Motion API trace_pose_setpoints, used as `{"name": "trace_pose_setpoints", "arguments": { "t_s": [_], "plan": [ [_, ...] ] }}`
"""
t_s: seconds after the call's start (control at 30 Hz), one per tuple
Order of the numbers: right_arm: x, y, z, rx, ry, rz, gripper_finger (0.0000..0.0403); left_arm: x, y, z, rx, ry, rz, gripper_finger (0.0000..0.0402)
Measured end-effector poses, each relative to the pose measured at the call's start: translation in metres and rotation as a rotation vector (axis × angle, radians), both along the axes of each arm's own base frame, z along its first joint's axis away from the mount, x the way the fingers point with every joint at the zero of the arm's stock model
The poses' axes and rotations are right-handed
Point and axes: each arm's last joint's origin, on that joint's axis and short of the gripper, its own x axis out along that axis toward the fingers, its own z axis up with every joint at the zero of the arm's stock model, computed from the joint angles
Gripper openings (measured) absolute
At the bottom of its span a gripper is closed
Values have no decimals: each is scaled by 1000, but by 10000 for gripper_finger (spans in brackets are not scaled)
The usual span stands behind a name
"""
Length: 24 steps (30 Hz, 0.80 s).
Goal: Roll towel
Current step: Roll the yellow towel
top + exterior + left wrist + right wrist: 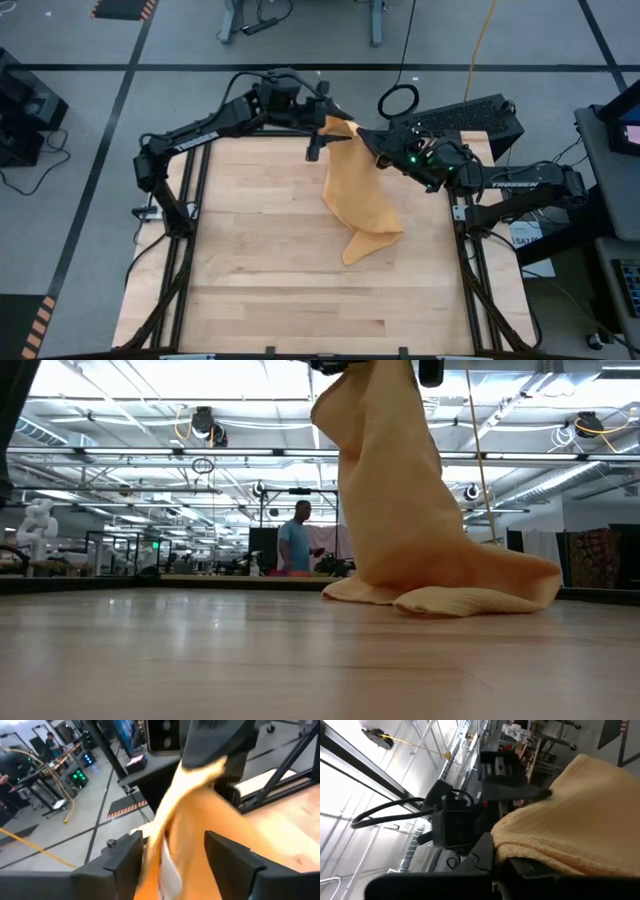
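The bench [250, 290] spreads bare beneath the towel [357, 195], which hangs from its far edge, its long axis dropping toward the bench's middle where its tail lies crumpled. The right hand pinches the top and the left hand [322, 135] is closing on it just beside, equally near.

The top of the plain orange-yellow soft cloth towel [400, 490] runs off the low view's upper edge, so what grips it there is cut off. In the left wrist view the cloth is smeared by blur between the dark fingers [227, 857], hiding their contact. A distant person in a blue top [296, 546] beyond the wooden bench [200, 650] is too small to make out.
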Motion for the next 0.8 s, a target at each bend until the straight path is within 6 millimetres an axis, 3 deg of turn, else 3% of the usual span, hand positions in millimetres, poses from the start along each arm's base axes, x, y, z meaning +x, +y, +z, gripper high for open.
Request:
{"name": "trace_pose_setpoints", "arguments": {
  "t_s": [0.13,0.33,0.5,0.8],
  "plan": [
    [0,0,0,0,0,3,0,0,1,-2,3,22,38,149],
    [0,0,-1,0,9,3,0,-3,0,-1,-24,39,50,15],
    [1,1,-1,-21,26,32,26,-4,-2,-7,-100,87,9,8],
    [-9,9,-12,-51,223,316,147,-27,0,-30,-456,393,-6,5]
  ]
}}
